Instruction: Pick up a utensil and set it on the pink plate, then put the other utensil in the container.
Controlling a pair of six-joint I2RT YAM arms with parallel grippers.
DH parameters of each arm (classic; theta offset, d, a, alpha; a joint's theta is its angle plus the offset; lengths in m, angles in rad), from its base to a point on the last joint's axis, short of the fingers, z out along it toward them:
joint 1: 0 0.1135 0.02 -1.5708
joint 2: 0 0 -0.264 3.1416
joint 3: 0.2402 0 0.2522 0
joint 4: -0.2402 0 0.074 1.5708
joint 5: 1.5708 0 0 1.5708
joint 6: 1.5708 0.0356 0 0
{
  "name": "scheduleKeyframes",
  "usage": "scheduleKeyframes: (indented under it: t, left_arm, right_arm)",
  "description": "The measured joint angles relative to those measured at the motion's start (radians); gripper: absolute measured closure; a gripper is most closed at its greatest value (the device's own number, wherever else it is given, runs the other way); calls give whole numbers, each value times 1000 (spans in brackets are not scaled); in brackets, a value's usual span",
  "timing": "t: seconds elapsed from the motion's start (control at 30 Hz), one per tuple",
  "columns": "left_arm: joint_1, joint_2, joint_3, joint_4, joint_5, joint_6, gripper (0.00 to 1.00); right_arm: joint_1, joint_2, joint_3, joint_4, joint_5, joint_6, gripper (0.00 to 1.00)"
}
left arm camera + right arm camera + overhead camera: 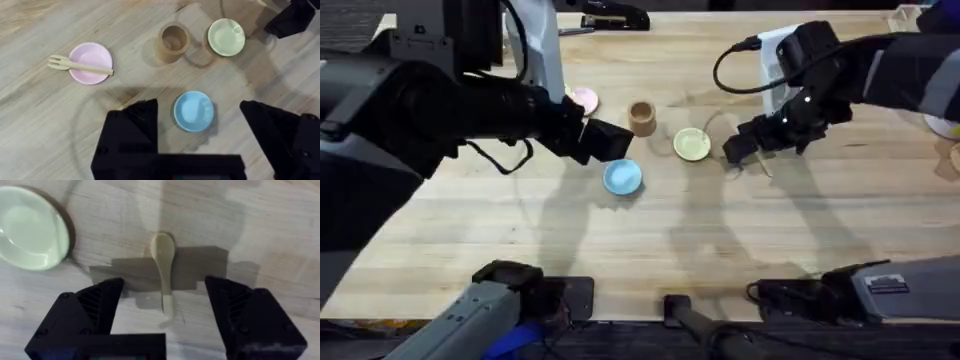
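The wooden fork (80, 66) lies across the pink plate (90, 62) in the left part of the left wrist view, its tines jutting past the plate's rim over the wooden table (40, 125). In the overhead view the pink plate (583, 99) sits upper centre, partly hidden behind the left arm. Just to its right stands the brown cylindrical cup (641, 117), upright and with nothing visible inside it as seen in the left wrist view (173, 42). Right of the cup is the yellow-green plate (692, 144), and below the cup, near frame centre, the light blue plate (622, 177).

The left gripper (610, 141) hangs just above and left of the blue plate, its black fingers (131, 127) spread wide and holding nothing, the blue plate (194, 110) between them below.

The right gripper (745, 147) is low over the table just right of the yellow-green plate. Its fingers (90, 310) are parted, and the wooden spoon (164, 267) lies flat on the table between them, ungrasped, with its bowl pointing away from the gripper, near the yellow-green plate (31, 227).
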Motion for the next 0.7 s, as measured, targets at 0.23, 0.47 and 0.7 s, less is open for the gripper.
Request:
scheduleKeyframes:
  t: [0.23,0.47,0.7]
  left_arm:
    - [0,0,0,0,0,0,4]
    - [0,0,0,0,0,0,5]
    - [0,0,0,0,0,0,5]
  right_arm:
    - [-3,13,4,10,-8,0,5]
    - [-2,27,16,21,-11,11,440]
    - [-2,30,20,34,-4,18,765]
